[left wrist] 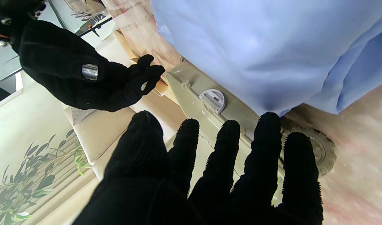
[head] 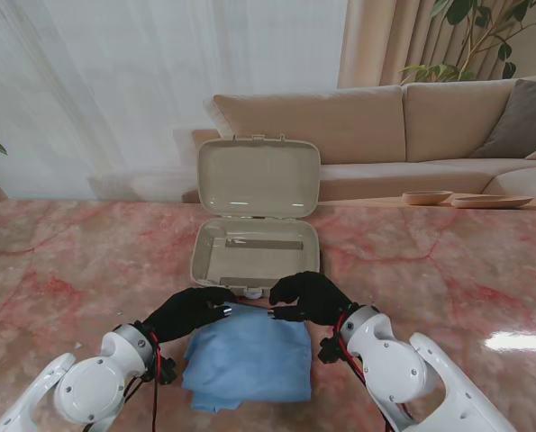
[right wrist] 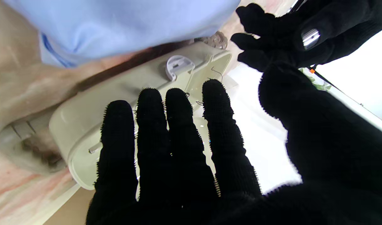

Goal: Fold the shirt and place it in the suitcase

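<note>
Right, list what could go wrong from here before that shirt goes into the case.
1. Both hands, left hand and right hand, hover open at the far edge of the folded shirt, holding nothing; a loose or uneven grasp could undo the fold.
2. The suitcase sits right behind the shirt, so the cloth may snag on its near rim or latch.

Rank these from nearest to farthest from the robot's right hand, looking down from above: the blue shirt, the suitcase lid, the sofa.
1. blue shirt, right beside the right hand.
2. suitcase lid, upright, farther from me.
3. sofa, beyond the table.
</note>
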You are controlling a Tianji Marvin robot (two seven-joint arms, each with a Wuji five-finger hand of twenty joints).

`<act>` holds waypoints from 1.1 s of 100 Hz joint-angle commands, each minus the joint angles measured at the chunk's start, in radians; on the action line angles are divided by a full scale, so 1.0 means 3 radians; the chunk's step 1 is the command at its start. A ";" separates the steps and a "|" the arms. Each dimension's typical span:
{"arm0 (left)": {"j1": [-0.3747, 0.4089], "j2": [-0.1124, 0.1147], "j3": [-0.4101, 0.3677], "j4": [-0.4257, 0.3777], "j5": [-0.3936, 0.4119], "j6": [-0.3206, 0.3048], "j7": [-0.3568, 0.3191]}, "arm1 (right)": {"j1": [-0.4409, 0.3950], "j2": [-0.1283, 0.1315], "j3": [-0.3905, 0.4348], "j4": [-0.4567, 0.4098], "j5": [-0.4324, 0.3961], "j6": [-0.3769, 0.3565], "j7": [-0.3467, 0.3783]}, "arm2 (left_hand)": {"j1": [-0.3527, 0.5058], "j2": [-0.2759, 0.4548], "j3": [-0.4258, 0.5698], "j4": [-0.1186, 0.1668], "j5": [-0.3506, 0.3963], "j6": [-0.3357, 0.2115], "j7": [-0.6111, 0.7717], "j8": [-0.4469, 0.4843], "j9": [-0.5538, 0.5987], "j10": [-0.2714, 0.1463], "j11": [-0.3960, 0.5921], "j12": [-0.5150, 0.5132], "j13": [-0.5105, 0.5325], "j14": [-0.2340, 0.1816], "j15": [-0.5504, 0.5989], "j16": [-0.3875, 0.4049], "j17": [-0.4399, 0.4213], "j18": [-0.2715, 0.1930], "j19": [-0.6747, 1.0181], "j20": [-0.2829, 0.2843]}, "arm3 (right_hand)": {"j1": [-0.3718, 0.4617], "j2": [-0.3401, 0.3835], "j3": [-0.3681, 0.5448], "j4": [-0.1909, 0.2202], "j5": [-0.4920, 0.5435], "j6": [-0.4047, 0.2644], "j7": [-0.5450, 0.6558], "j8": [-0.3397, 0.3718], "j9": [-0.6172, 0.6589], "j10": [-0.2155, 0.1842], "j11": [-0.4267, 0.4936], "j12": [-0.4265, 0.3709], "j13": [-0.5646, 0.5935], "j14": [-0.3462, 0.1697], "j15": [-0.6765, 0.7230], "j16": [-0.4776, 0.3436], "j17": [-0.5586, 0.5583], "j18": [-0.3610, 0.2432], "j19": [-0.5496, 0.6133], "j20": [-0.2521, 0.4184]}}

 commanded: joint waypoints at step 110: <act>-0.0041 0.0112 0.0270 0.0218 -0.0149 -0.0081 -0.0505 | -0.0236 0.0103 -0.0026 0.0270 0.0289 -0.0516 0.0434 | -0.0113 0.0136 -0.0110 0.0043 0.0051 -0.0008 0.0028 0.0029 -0.0056 -0.0033 -0.0013 -0.0014 -0.0175 0.0062 -0.0091 -0.0030 -0.0071 -0.0004 -0.0051 -0.0020 | 0.0128 0.0028 -0.0065 -0.0038 -0.0024 -0.0036 0.0257 -0.0199 0.0050 -0.0010 0.0052 0.0026 0.0080 -0.0024 0.0036 -0.0050 -0.0034 -0.0071 0.0349 -0.0330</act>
